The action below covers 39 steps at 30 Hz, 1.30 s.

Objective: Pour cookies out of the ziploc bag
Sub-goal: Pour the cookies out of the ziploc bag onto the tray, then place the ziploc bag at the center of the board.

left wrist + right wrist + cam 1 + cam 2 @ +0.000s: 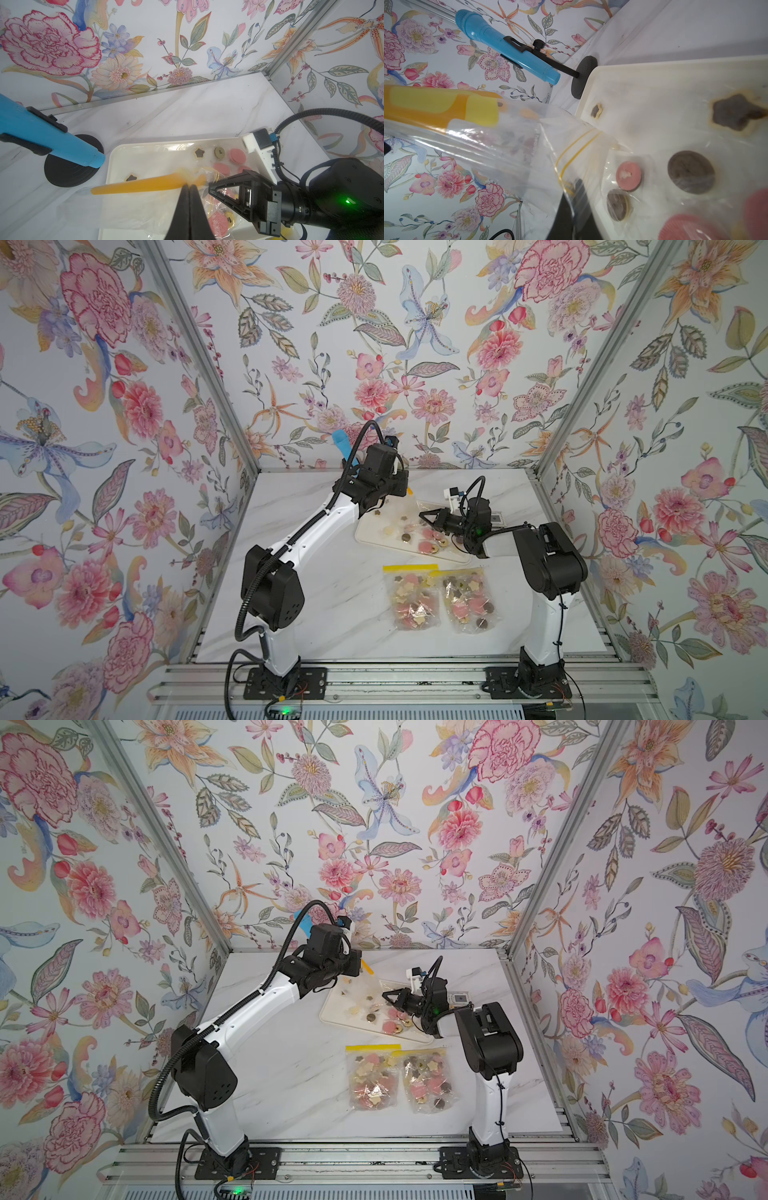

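Ziploc bag [411,506] held stretched above cream tray [368,533], near centre in both top views. Left gripper [189,187] clamped tight on the bag's yellow zip strip [145,185], fingertips pressed together at lower centre of the left wrist view. Right gripper [422,516] closed on the clear plastic well below it. Cookies [424,546] scattered over the tray beneath the bag: pink rounds, brown rounds, tan rings and dark stars, several seen through the film in the right wrist view. Impossible to tell whether any remain inside. Two sealed bags [413,601] packed with more pieces, flat and side by side on marble tabletop [311,614], lower centre of frame. Blue toy microphone [500,41] tilted on black stand [583,76] at upper left of the right wrist view, stand base just beside the tray's corner.
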### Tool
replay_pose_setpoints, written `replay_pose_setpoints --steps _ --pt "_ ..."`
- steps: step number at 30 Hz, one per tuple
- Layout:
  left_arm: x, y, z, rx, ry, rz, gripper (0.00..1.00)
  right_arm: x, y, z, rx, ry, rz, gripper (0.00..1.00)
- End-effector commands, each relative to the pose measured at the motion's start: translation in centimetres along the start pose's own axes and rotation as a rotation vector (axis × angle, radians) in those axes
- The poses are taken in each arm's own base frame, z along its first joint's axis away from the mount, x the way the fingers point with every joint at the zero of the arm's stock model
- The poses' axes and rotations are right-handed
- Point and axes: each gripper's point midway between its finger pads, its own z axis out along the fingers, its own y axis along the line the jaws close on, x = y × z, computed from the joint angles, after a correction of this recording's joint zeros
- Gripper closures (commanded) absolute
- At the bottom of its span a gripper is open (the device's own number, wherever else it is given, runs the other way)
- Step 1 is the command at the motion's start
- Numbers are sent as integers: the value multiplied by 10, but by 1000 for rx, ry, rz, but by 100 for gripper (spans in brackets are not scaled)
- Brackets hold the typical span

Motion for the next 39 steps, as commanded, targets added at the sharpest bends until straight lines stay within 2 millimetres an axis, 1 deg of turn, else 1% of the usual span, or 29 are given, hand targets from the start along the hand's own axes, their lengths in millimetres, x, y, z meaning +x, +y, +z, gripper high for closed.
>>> replay_pose_setpoints --steps 1,4,7,10,11,13,14,17,22,24,27,30,31,33,36,39 --pt "-38 -11 -29 21 -145 26 100 5 -18 0 47 1 31 100" --pt "-35 -15 -31 50 -154 16 100 4 -15 -6 34 -20 26 99" --pt "-32 -17 -31 70 -157 3 100 0 -11 -14 28 -36 15 90" --pt "-27 -18 -29 83 -152 -11 100 -6 -7 -20 20 -51 8 89" --pt "-26 -18 -28 87 -147 -15 100 -8 -4 -22 17 -52 4 84" --pt "-21 -18 -26 91 -136 -22 100 -11 0 -25 12 -55 -1 70" --pt "-19 -19 -25 96 -133 -24 100 -13 1 -28 15 -60 -3 66" --pt "-16 -18 -24 95 -127 -27 100 -16 5 -35 16 -72 -17 64" --pt "-20 -14 -31 74 -142 -24 100 -19 13 -50 22 -90 -34 47" --pt "-24 -10 -38 58 -158 -21 100 -19 16 -55 25 -93 -39 43" --pt "-25 4 -49 34 -184 -49 100 -15 21 -62 41 -86 -48 39" --pt "-22 27 -61 12 -212 -106 100 -9 24 -69 64 -73 -62 37" --pt "-26 36 -74 10 -243 -131 100 -5 25 -71 74 -66 -66 36" --pt "-23 57 -86 -5 -273 -178 100 2 26 -76 93 -49 -70 33" --pt "-14 90 -107 -43 -312 -247 100 18 31 -81 129 1 -84 27" --pt "1 122 -124 -73 -338 -318 100 42 33 -83 199 82 -114 27"
